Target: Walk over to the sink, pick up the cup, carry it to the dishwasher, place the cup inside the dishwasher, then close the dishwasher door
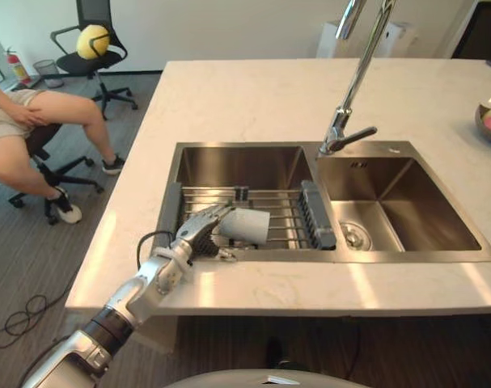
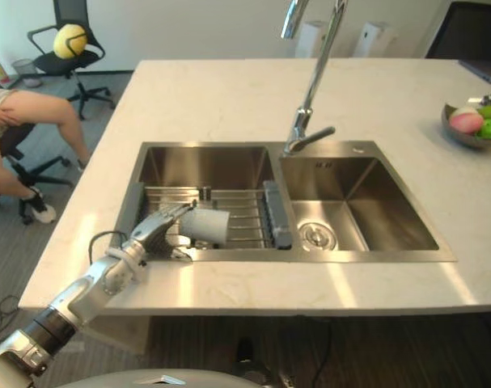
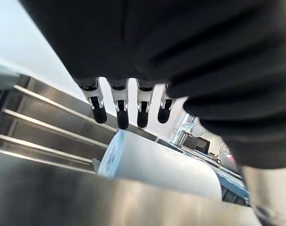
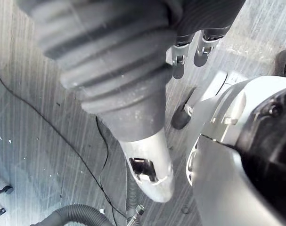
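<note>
1. Here the left robot hand point(image 1: 198, 230) lies with straight, slightly spread fingers point(image 3: 120, 110) over the cup point(image 1: 245, 224), not curled round it.
2. The cup lies on its side on the wire rack point(image 1: 287, 212) in the sink's left basin point(image 1: 229, 166).
3. The sink sits in the pale counter point(image 1: 269, 97).
4. The right robot hand point(image 4: 178, 59) hangs above the floor point(image 4: 39, 141).

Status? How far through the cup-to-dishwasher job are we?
Done: the robot stands at the stainless steel double sink.
In hand: the left hand reaches over the white cup, which lies on its side on the wire rack in the left basin. Its fingers are straight above the cup, not yet closed. The right hand hangs idle over the floor.
Left: grasp, carry, place in the dishwasher, close its door.
</note>
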